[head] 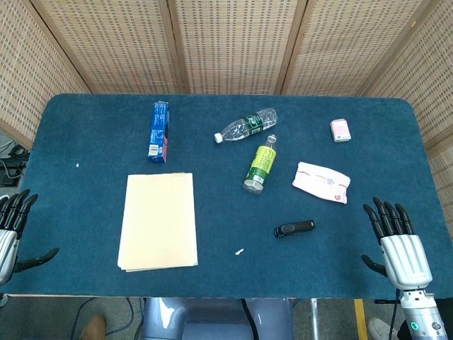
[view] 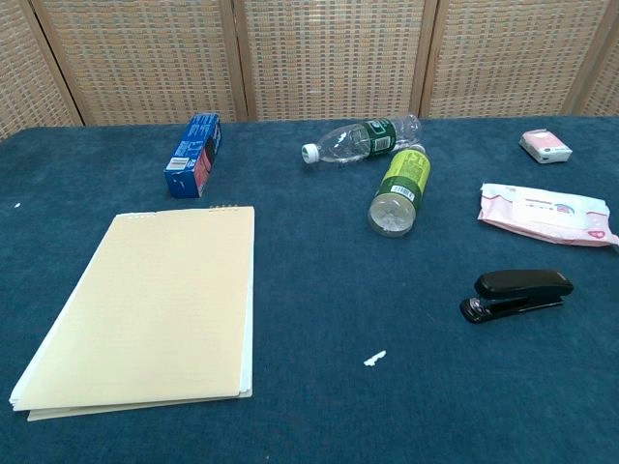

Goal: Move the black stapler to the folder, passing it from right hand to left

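Seen from the head view, the black stapler [head: 294,229] lies alone on the blue tabletop [head: 85,134], well right of the cream folder [head: 158,221]. The right hand [head: 396,244] rests at the near right edge, fingers spread and empty, apart from the stapler. The left hand [head: 14,230] sits at the far left edge, fingers likewise apart, holding nothing. In the chest view, neither hand shows; the stapler [view: 516,294] sits closed and level below a pink wipes packet [view: 546,213], with the folder [view: 145,309] flat at lower left and two plastic bottles [view: 382,164] lying between them, farther back.
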